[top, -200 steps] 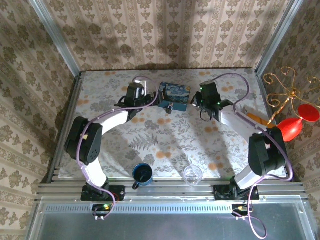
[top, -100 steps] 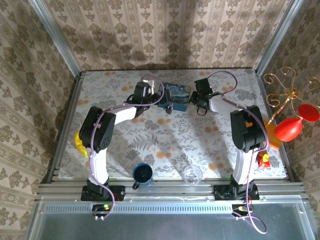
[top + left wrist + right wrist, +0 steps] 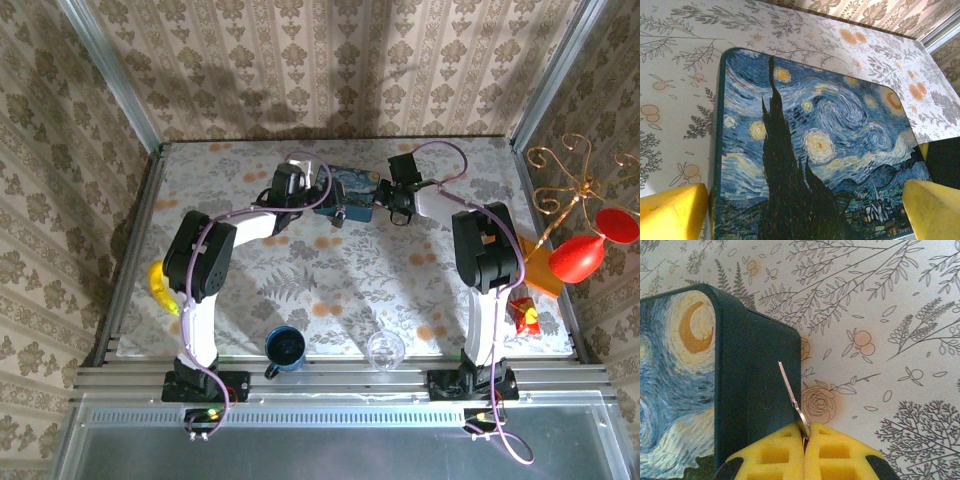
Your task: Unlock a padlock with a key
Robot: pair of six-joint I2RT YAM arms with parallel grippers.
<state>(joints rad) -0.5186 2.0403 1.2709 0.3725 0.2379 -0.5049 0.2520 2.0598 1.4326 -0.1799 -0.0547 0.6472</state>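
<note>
So here's where it's at: everything's huddled around the blue starry-night tin [image 3: 352,188] at the far middle of the table [image 3: 300,290]. The padlock [image 3: 341,214] is that tiny dark lump right at the tin's near edge. It's way too small from the top view to say which way the keyhole faces, or whether it's hooked to the tin or just lying against it. The right jaws are pressed fully together, and the key [image 3: 790,387] is pinched between the yellow pads [image 3: 837,455]. The thin blade pokes out alongside the tin's right-hand corner, very close to the dark side wall, though I can't tell if it's actually touching. The left jaws are spread as wide as they go and hold nothing, just hanging over the tin's lid from its left side, one finger off each side of the painting. My read is that the key is picked up and we're in the approach bit, nothing inserted yet. Next it has to come round the tin's corner to the near edge, line the tip up with the keyhole and slide in straight. The left jaws probably need to pin the padlock, or it'll just skate away.
</note>
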